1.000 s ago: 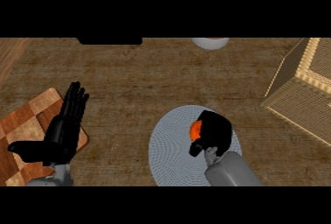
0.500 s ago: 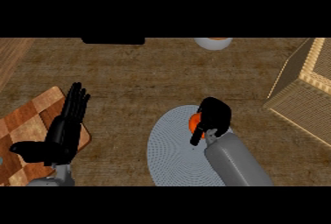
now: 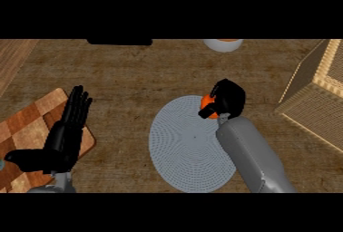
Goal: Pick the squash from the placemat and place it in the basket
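**Right hand closed on squash at placemat rim**

The right hand's (image 3: 228, 97) fingers are curled round the orange squash (image 3: 207, 103); only a sliver of it shows on their left side. Beneath the fingers lies the far right edge of the round grey placemat (image 3: 188, 149). To their right, across a strip of bare counter (image 3: 134, 77), stands the woven basket (image 3: 315, 104), apart from the hand. Well to the left, the left hand (image 3: 61, 138) rests with straight fingers together over a checkered board (image 3: 26, 127).
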Tool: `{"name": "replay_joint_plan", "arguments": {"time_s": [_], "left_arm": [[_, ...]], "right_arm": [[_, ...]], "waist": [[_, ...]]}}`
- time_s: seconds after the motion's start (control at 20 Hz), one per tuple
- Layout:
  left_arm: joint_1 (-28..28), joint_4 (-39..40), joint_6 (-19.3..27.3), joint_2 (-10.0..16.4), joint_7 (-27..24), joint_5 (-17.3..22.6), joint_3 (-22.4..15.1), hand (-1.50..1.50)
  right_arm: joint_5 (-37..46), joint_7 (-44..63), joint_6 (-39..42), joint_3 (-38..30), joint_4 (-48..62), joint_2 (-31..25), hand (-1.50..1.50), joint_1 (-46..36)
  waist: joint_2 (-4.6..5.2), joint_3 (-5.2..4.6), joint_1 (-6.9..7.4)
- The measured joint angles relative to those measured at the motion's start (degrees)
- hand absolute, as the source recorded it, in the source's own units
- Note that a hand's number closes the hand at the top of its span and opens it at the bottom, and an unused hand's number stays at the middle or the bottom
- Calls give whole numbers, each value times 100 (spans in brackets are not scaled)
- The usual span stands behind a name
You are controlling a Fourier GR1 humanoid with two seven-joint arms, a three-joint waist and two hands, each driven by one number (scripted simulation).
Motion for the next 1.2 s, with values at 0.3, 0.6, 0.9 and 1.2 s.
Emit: {"name": "replay_joint_plan", "arguments": {"time_s": [0.3,0.6,0.9,1.2], "left_arm": [[63,-5,103,-74,2,-94,-16,0],[94,-22,148,-103,57,-136,13,0],[85,-27,106,-111,51,-125,64,0],[52,-35,103,-127,91,-130,88,0]], "right_arm": [[180,81,-723,19,-888,54,150,-202],[595,703,-392,189,-2492,64,150,-204],[932,1282,376,-9,-3740,-17,150,-48],[1216,1474,1166,-338,-4329,-376,150,270]], "waist": [[-7,11,-142],[-21,12,-217],[-14,11,-220],[-11,11,-231]]}}
